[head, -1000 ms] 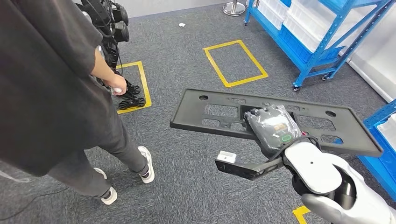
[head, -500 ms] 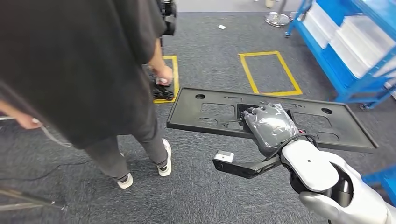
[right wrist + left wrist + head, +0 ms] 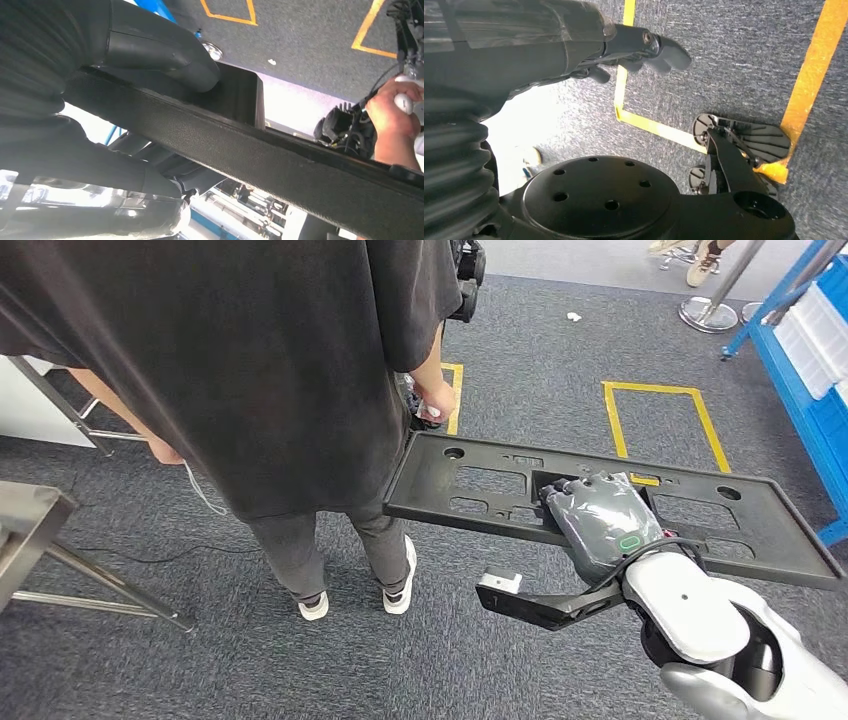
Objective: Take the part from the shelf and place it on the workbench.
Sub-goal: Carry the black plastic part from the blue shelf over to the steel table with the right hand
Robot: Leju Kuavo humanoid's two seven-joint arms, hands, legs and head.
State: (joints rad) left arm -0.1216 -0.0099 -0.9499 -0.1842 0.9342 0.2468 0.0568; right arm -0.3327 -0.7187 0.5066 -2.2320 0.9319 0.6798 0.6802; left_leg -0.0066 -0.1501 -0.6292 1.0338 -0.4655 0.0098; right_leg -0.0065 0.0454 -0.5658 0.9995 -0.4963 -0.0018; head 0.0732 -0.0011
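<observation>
The part (image 3: 480, 485) is a long, flat black plastic panel with several cut-outs, carried level above the carpet in the head view. My right hand (image 3: 600, 525), in a grey cover, grips it near the middle of its near edge. The right wrist view shows the panel's textured edge (image 3: 280, 170) running across, with my thumb (image 3: 160, 50) pressed on one side and the fingers on the other. My left hand (image 3: 624, 45) hangs over the carpet in the left wrist view, fingers loosely extended and holding nothing.
A person in a black shirt (image 3: 250, 360) stands close at front left, one hand (image 3: 432, 410) holding a small white object just beyond the panel's left end. A metal table corner (image 3: 25, 525) is at the left edge. Blue shelving (image 3: 810, 360) and a yellow floor square (image 3: 660, 425) lie to the right.
The whole view has swung left: the blue shelving slid toward the right edge and the person now takes up the upper left. My right hand keeps its grip on the panel.
</observation>
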